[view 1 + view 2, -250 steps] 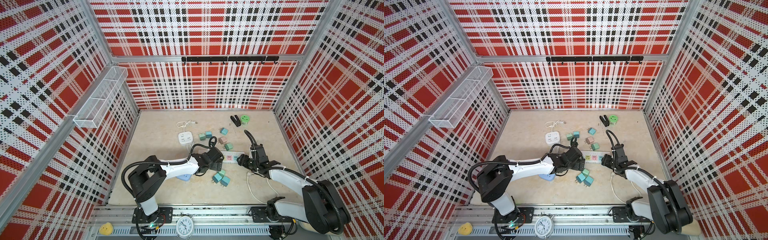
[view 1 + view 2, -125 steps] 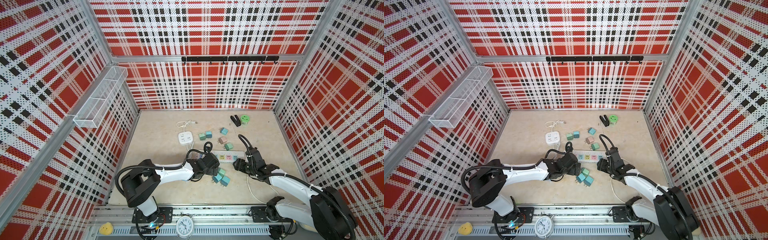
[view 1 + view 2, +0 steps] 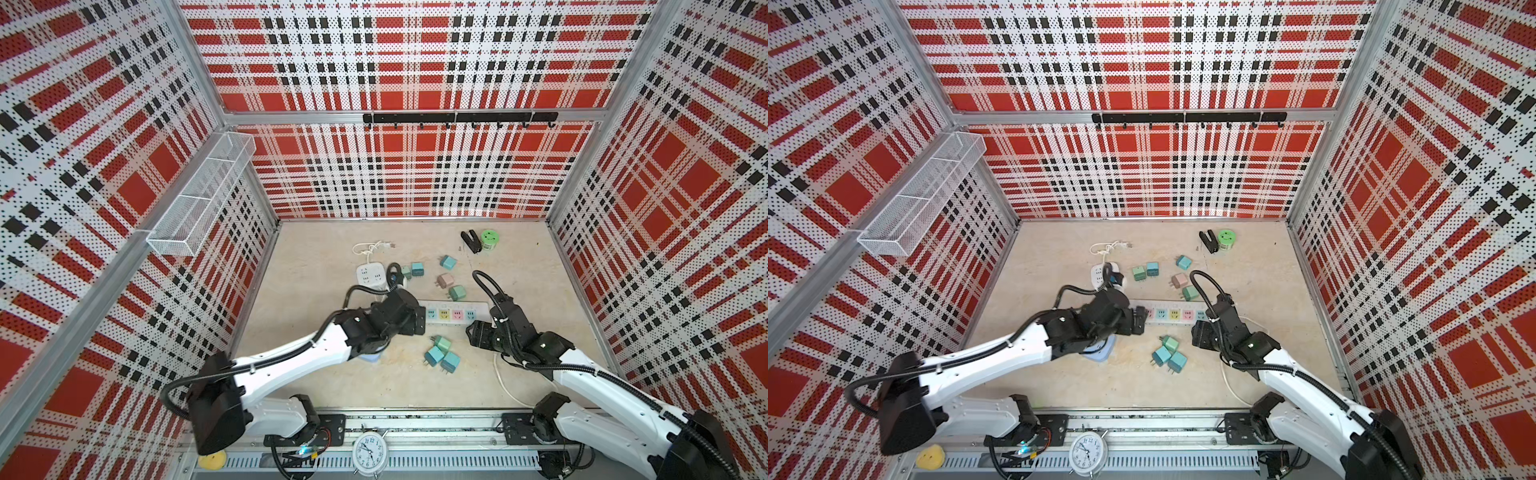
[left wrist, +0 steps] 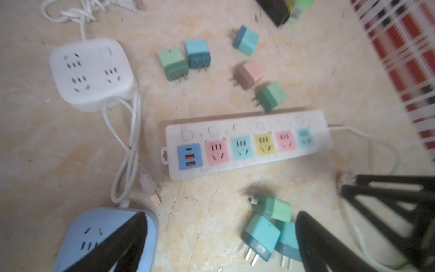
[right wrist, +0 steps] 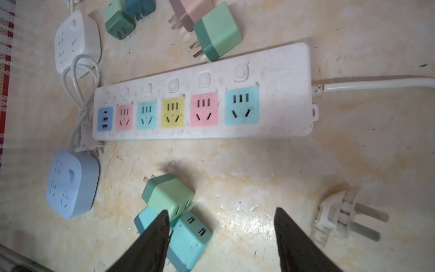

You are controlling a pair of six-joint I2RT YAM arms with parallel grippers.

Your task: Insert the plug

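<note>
A cluster of three loose plug adapters is seen on the table just beside the near long edge of the power strip [image 5: 202, 110]: a green plug adapter [image 5: 168, 195] is stacked partly over two teal plug adapters [image 5: 189, 235], and none is inserted in a socket. The strip's five coloured sockets and its blue USB block are all unoccupied. The right gripper [image 5: 221, 212] is held well above the table beside the cluster with its jaws spread and nothing between them; one finger [image 5: 155, 235] is seen overlapping the green adapter, though without contact. The left gripper [image 4: 220, 214] is likewise spread wide and empty, and in both top views it is placed over the USB end of the strip. A white three-pin plug [image 5: 341, 219] is found lying flat near the right gripper's other finger. A blue socket cube [image 5: 70, 186] is set near the strip's USB end, partly under the left arm in a top view [image 3: 370, 358], and a white socket cube [image 4: 91, 73] lies farther back. Beyond the strip, a pink adapter [image 4: 249, 73] and more green and teal ones are scattered.
</note>
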